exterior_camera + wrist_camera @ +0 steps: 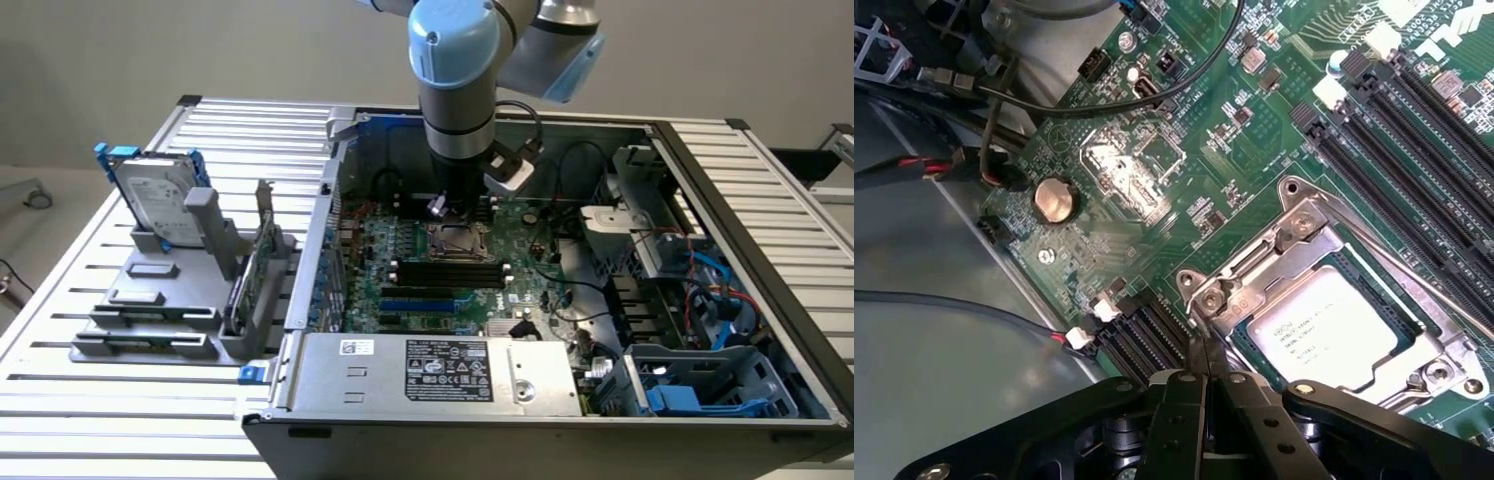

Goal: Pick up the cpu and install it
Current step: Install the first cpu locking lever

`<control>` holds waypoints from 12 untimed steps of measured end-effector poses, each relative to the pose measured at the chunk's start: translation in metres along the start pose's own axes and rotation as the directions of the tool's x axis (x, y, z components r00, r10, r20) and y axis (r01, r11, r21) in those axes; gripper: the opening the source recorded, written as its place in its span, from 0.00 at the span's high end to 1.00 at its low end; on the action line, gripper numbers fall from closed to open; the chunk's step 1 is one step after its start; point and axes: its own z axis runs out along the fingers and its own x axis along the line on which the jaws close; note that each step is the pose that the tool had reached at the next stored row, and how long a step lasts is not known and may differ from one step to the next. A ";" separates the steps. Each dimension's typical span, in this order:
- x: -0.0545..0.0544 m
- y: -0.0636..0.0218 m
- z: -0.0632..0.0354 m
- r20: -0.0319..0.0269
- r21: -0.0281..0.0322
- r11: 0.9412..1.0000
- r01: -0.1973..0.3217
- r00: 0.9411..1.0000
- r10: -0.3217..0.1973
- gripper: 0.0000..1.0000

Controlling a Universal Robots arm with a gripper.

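The cpu (1322, 330) lies flat in its socket frame (1254, 262) on the motherboard (1154, 170); the gripper (1211, 372), closed and empty, hovers at the frame's edge; light, stiff, fragile; best held by its edges.

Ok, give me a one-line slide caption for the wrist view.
Shut gripper poised at the edge of the motherboard's socket frame, with the cpu already seated inside.

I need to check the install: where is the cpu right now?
The cpu lies in the socket frame on the motherboard, mid-case in the exterior view, beside the memory slots.
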 end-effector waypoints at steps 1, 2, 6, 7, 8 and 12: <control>0.000 0.0000 0.0000 0.000 0.000 1.000 -0.001 1.000 0.001 0.89; 0.000 0.0000 0.0000 0.000 0.000 1.000 -0.002 1.000 0.002 0.89; 0.000 0.0000 0.0001 -0.002 0.000 1.000 -0.004 1.000 0.004 0.89; 0.000 0.0000 0.0001 -0.002 0.000 1.000 -0.004 1.000 0.004 0.89; 0.000 0.0000 0.0000 -0.003 0.002 1.000 -0.005 1.000 0.005 0.89; 0.000 0.0000 0.0002 -0.013 0.011 1.000 -0.007 1.000 0.007 0.89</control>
